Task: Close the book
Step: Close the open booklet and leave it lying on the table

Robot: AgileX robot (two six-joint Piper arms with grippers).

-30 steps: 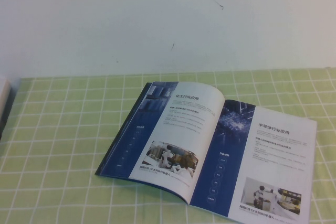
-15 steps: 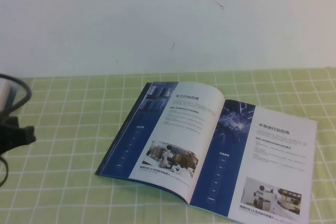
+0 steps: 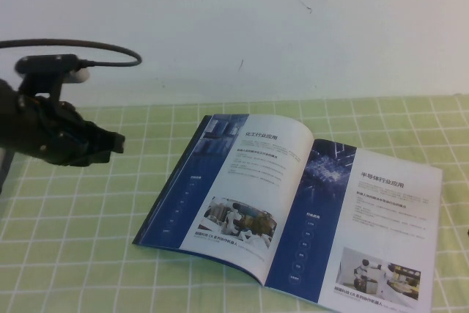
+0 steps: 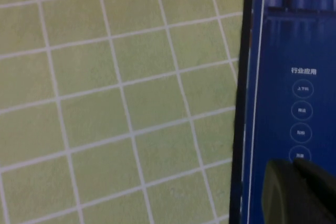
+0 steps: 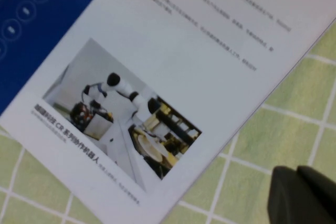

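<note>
An open book (image 3: 293, 203) with blue and white pages lies flat on the green checked cloth (image 3: 88, 240), right of centre in the high view. My left gripper (image 3: 116, 141) hovers above the cloth, left of the book's left edge, pointing toward it. In the left wrist view the left gripper (image 4: 293, 165) has its fingers pressed together, empty, over the book's blue left page (image 4: 294, 51). My right gripper (image 5: 297, 171) is also shut and empty, above the cloth just off the white right page (image 5: 157, 51). The high view does not show it.
A pale wall (image 3: 234, 27) rises behind the table's far edge. Checked cloth (image 4: 115, 103) stretches out left of the book and along its front.
My left arm has come in from the left edge of the high view, rising and reaching right toward the book. The book has not moved.
</note>
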